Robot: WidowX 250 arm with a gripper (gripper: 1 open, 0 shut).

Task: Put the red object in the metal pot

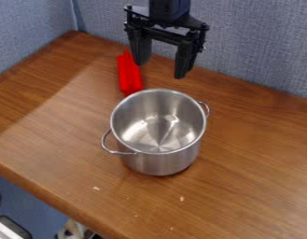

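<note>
The red object (126, 73), an elongated rounded bar, lies on the wooden table (56, 103) just behind and left of the metal pot (157, 132). The pot is shiny steel with two small loop handles and stands lidless with nothing inside. My black gripper (162, 60) hangs above the table behind the pot, to the right of the red bar. Its two fingers point down and stand wide apart with nothing between them. One finger is close beside the bar's far end; whether it touches cannot be told.
The table's front edge runs diagonally from the left to the bottom right. A blue wall (44, 28) stands behind the table. Bare wood lies left and right of the pot.
</note>
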